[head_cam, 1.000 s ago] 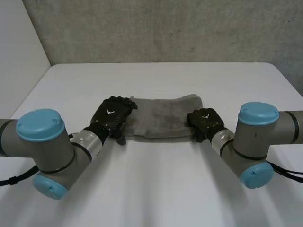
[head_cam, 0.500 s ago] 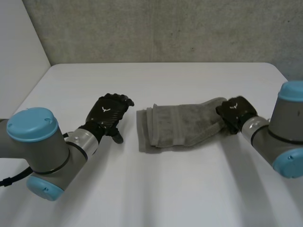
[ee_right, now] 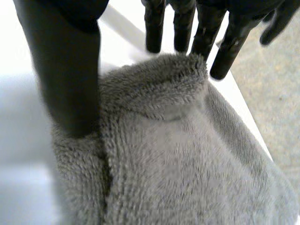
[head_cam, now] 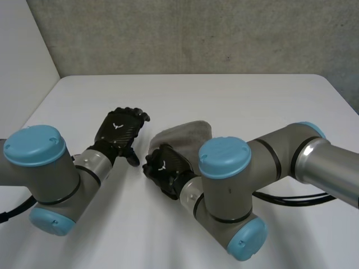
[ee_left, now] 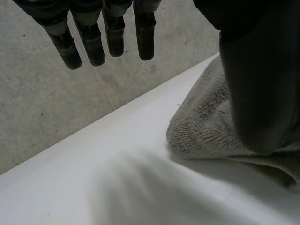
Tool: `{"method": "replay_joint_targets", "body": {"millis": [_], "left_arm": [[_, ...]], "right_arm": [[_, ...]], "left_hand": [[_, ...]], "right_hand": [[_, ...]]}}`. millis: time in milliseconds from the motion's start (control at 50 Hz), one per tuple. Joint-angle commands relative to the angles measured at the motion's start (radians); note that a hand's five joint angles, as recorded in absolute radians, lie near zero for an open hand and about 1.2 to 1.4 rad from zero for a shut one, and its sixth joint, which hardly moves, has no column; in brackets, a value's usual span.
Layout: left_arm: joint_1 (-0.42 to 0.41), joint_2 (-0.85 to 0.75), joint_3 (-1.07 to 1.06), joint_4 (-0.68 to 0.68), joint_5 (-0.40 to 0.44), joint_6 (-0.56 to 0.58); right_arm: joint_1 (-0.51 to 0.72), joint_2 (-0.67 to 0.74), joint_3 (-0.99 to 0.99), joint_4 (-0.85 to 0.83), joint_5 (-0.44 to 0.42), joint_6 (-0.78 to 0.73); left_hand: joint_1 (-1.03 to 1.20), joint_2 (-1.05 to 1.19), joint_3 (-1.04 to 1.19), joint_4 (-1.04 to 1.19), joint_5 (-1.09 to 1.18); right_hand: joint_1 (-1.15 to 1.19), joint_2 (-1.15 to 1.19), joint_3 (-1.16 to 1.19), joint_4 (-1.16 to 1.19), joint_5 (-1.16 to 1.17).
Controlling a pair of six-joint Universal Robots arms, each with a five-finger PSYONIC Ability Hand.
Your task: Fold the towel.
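The grey towel (head_cam: 188, 130) lies folded into a small bundle at the middle of the white table (head_cam: 241, 95), partly hidden behind my right arm. My right hand (head_cam: 166, 168) has crossed to the bundle's near left side; in the right wrist view its fingers (ee_right: 180, 28) are straight over the towel's (ee_right: 178, 154) rolled fold and the thumb rests against the cloth, so it is open. My left hand (head_cam: 119, 131) hovers just left of the towel, open. In the left wrist view its straight fingers (ee_left: 115, 33) are apart from the towel (ee_left: 206, 126), which lies beside the thumb.
A grey concrete wall (head_cam: 196, 33) rises behind the table's far edge. My right arm (head_cam: 280, 162) stretches across the near right half of the table. Bare tabletop lies to the far side and at both ends.
My right hand has swung from the right side to the left, carrying the towel's right end over onto its left end, and its fingers have straightened. My left hand has drawn slightly left.
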Motion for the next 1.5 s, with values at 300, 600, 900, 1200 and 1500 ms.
{"method": "replay_joint_targets", "body": {"millis": [300,600,900,1200,1500], "left_arm": [[-0.029,0.045,0.139,-0.038,0.004,-0.081],[-0.123,0.039,0.164,-0.14,0.007,-0.287],[-0.192,-0.1,0.214,-0.224,-0.01,-0.299],[-0.074,-0.171,0.22,-0.229,-0.033,-0.113],[-0.074,-0.159,0.18,-0.222,-0.03,-0.098]], "right_arm": [[-0.098,-0.271,0.221,0.009,0.122,0.253],[-0.274,-0.31,0.204,0.01,0.083,0.472],[-0.285,-0.185,0.134,0.029,0.036,0.712],[-0.262,0.001,0.006,0.036,0.098,0.765],[-0.251,-0.013,-0.001,0.043,0.121,0.741]], "left_hand": [[-0.064,-0.055,-0.059,-0.06,-0.039],[-0.049,-0.041,-0.044,-0.045,-0.024],[-0.04,-0.032,-0.035,-0.037,-0.015],[-0.04,-0.032,-0.035,-0.037,-0.015],[-0.046,-0.038,-0.041,-0.043,-0.021]], "right_hand": [[-0.149,-0.133,-0.207,-0.144,-0.148],[-0.149,-0.133,-0.207,-0.144,-0.148],[-0.149,-0.133,-0.207,-0.144,-0.148],[-0.149,-0.133,-0.207,-0.144,-0.148],[-0.149,-0.133,-0.207,-0.144,-0.148]]}}
